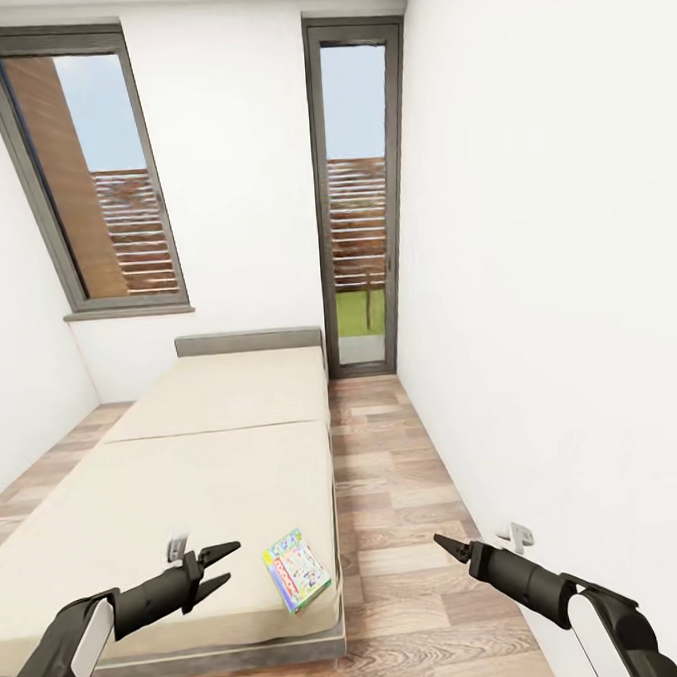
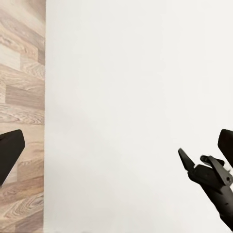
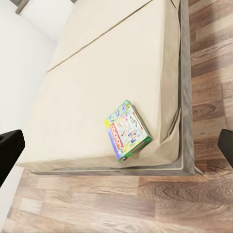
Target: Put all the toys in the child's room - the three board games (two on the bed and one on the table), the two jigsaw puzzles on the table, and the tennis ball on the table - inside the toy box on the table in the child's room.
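Note:
One board game (image 1: 296, 570), a thin green and multicoloured box, lies flat on the cream bed (image 1: 215, 456) near its front right corner. The right wrist view has the same board game (image 3: 127, 130) close to the bed's (image 3: 97, 73) edge. My left gripper (image 1: 234, 562) hovers open over the bed's front edge, left of the box and apart from it. My right gripper (image 1: 441, 543) hangs over the floor to the right of the bed; its fingers (image 3: 9, 150) stand wide apart, open and empty. The toy box, table, jigsaw puzzles and tennis ball are out of view.
A strip of wood plank floor (image 1: 398, 495) runs between the bed and the white right wall (image 1: 558, 315). A glass door (image 1: 356, 207) and a window (image 1: 93, 173) are in the far wall. A small white fitting (image 1: 516, 538) sits on my right arm, by its gripper.

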Available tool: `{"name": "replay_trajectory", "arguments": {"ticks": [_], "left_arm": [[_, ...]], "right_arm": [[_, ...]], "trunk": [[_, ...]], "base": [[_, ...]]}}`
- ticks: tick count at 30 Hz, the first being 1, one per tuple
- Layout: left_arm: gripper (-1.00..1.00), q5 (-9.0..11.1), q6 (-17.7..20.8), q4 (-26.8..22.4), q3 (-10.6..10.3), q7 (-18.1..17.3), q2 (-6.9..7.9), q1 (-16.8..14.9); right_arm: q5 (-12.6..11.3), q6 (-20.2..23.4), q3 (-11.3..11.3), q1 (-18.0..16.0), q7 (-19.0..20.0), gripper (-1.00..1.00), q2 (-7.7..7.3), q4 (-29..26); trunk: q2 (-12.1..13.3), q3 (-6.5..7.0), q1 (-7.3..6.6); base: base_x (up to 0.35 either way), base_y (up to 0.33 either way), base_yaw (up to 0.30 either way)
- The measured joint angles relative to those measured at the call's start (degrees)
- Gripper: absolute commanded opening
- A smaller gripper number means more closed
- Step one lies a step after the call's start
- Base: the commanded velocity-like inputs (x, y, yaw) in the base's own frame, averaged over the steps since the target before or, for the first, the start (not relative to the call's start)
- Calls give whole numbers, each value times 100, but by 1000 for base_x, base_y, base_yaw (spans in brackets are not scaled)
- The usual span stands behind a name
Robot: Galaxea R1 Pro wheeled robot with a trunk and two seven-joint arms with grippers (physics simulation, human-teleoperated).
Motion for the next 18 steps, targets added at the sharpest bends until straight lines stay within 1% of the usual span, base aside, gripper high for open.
{"name": "replay_trajectory", "arguments": {"ticks": [5, 14, 16, 18], "left_arm": [[100, 5, -139, 2, -7, -3, -2, 0], [100, 2, -208, 2, -15, -19, -2, 0], [100, -10, -236, 5, -21, -16, -18, 0], [100, -21, -320, 5, -30, -15, -84, -1]], "right_arm": [[14, 72, -1, -12, -19, 100, 5, -21], [22, 304, -2, -100, -40, 100, 8, -68], [21, 321, 9, -116, -53, 100, 16, -51], [30, 330, 95, -156, -64, 100, 58, -31]], "trunk": [[-201, -90, 110], [-562, -252, 308], [-642, -288, 352], [-723, -324, 396]], "base": [[0, 0, 0], [0, 0, 0], [0, 0, 0], [0, 0, 0]]}}
